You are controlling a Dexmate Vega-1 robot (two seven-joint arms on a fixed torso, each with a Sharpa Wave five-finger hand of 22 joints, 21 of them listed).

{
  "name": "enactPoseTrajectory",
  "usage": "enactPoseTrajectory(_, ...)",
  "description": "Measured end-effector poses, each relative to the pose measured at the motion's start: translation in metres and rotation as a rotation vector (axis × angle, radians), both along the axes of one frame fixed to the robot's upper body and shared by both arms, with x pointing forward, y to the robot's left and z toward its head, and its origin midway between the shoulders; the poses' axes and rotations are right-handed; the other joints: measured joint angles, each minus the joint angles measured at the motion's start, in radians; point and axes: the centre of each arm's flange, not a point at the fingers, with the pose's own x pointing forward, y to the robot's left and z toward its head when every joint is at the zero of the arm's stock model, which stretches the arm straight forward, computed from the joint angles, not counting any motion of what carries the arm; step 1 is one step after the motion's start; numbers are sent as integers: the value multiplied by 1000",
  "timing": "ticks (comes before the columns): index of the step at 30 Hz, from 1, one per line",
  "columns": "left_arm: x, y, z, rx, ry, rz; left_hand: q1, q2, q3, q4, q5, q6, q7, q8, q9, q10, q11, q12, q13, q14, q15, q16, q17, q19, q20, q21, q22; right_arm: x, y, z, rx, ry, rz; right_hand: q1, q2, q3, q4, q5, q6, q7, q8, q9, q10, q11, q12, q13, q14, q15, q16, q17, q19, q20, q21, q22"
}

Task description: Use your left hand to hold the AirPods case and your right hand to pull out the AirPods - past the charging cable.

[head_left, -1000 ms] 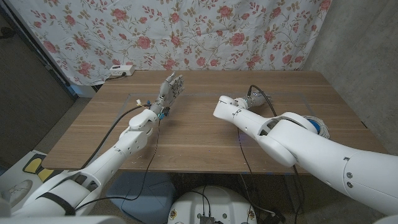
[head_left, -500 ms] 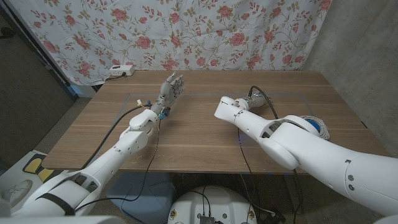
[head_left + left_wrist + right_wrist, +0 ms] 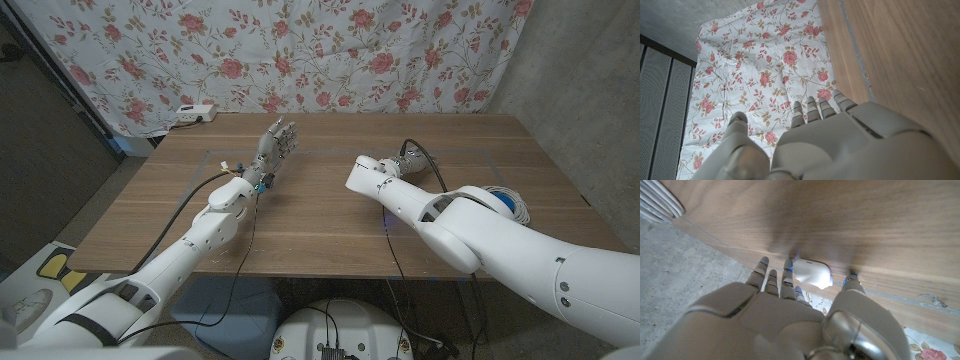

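Your left hand (image 3: 275,143) sits up in the middle of the frame, left of centre, raised above the counter (image 3: 300,215) with its fingers (image 3: 284,128) spread and holding nothing. From the left wrist camera you see those fingers (image 3: 812,109) reaching toward the floral curtain (image 3: 765,75), with counter wood alongside.

Your right hand (image 3: 398,164) is right of centre in the head view, mostly tucked behind its own white forearm, so from there you can't read the fingers. The right wrist camera gives it to you: the fingers (image 3: 771,277) are wide, thumb on one side and the others on the opposite side, with the white AirPods case (image 3: 811,273) lying on the counter right at the fingertips, between them. Whether they actually touch the case, you cannot tell.

A dark cable (image 3: 425,160) loops past that hand in the head view. A white power strip (image 3: 194,114) lies at the counter's upper left corner.
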Motion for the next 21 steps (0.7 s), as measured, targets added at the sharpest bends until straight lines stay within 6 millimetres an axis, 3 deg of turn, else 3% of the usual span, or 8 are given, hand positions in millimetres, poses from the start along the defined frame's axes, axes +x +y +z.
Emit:
enactPoseTrajectory(14,-3,-2,-3,0,3,-1,0,0,0,0,0,0,0,0,0,4,-4,0,0,0,0,0,0,0,0,0,0,0,1,-3,-4,-14,-2,33,18,78,11,-1,7,-35,0,0,33,-56,-4,-6,3,-39,6,6,5,-5,0,0)
enactPoseTrajectory(21,-4,-3,-3,1,3,-4,0,0,0,0,0,0,0,0,0,4,-4,0,0,0,0,0,0,0,0,0,0,0,1,-6,-3,-14,-3,40,24,108,25,1,13,-41,0,0,24,-65,-7,-6,-6,-49,7,10,9,-9,0,0)
